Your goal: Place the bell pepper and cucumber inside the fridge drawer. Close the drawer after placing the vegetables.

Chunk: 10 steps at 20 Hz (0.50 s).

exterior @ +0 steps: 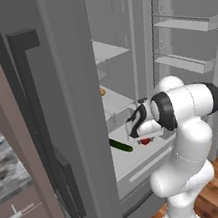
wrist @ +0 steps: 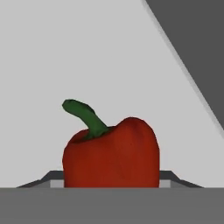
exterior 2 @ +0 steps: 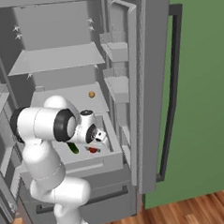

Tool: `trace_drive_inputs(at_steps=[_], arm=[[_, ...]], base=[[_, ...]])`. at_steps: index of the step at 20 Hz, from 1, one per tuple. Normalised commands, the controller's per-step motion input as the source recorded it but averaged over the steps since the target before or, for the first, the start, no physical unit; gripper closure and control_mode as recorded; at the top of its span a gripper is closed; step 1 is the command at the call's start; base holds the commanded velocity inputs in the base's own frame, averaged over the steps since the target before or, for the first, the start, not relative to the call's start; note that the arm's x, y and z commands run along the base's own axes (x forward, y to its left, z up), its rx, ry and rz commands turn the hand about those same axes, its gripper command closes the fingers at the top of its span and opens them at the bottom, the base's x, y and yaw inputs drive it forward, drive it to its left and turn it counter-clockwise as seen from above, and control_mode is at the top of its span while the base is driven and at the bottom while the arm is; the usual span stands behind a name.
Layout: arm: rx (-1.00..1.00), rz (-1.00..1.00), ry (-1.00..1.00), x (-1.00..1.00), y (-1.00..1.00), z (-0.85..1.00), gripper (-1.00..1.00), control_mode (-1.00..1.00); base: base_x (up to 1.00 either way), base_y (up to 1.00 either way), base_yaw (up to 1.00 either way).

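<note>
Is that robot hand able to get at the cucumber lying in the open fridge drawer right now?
Probably yes. The cucumber lies uncovered in the pulled-out fridge drawer, close beside the gripper. But the bell pepper sits right at the fingers, so the hand looks occupied for now.

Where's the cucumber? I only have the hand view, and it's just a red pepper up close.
Observer: The cucumber already lies in the fridge drawer, beside the bell pepper.
Operator: Drawer open or shut?
Observer: Open, pulled out in front of the fridge shelves.
Operator: Is the pepper over the drawer?
Observer: Yes, within its walls, between the fingers. I cannot tell whether it rests on the floor.
</note>
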Motion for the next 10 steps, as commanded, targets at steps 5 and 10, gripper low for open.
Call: trace_drive_inputs(at_steps=[5, 10], arm=[[0.0, 0.0, -0.08, -0.03, 0.0, 0.43, -1.0, -1.0], [0.0, -0.01, -0.05, -0.11, 0.0, 0.84, -1.0, -1.0]], base=[[0.0, 0.0, 0.0], [0.0, 0.0, 0.0]])
